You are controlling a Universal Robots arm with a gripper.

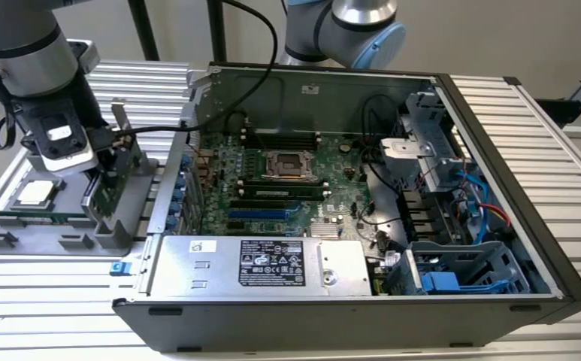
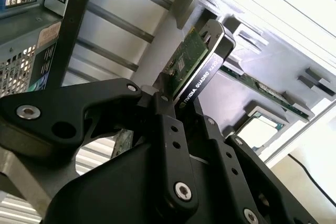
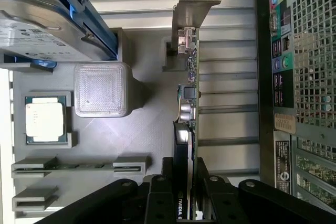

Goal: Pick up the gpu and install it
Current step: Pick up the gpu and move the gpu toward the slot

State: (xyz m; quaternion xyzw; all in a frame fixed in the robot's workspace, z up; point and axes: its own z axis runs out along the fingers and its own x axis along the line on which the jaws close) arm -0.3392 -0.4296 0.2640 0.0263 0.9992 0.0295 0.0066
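My gripper (image 3: 184,182) straddles the gpu (image 3: 187,109), which stands on edge in the grey tray (image 3: 149,129) beneath my hand; the jaws seem clamped on its upper edge. I should lift straight, without twisting. The computer case (image 3: 294,77) sits close beside me, with freer room opposite

White lettering along gpu (image 2: 202,80) edge — brand print; sticker on power supply (image 1: 270,263) — too small to read.
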